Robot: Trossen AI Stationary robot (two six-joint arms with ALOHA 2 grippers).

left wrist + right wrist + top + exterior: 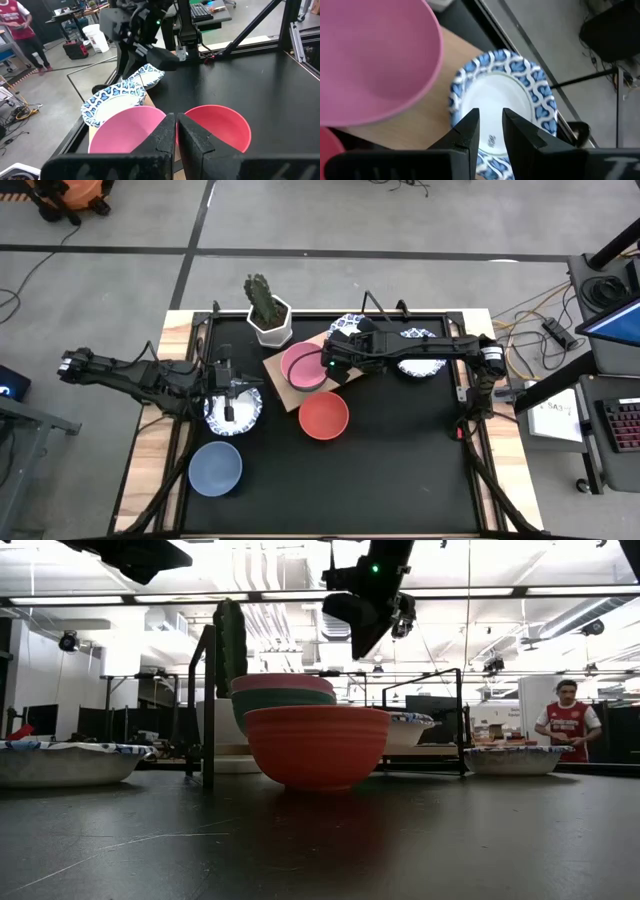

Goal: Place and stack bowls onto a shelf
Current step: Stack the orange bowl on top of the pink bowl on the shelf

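Right end effector (335,367) hovering empty, fingers slightly parted, above the shelf (278,367) beside the pink bowl (303,366) stacked there. Left end effector (232,387) clenched, empty, over a patterned bowl (246,412) left of the shelf. Next, probably: fetching the red bowl (323,416) just off the shelf's near edge.

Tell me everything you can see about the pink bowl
The pink bowl is plain, round, smooth and matte, upright and empty. It sits nested on a green bowl, on the wooden shelf, beside the cactus pot. The red bowl stands apart on the black table. The right pincer is over the patterned bowl beside the pink one; contact cannot be told.
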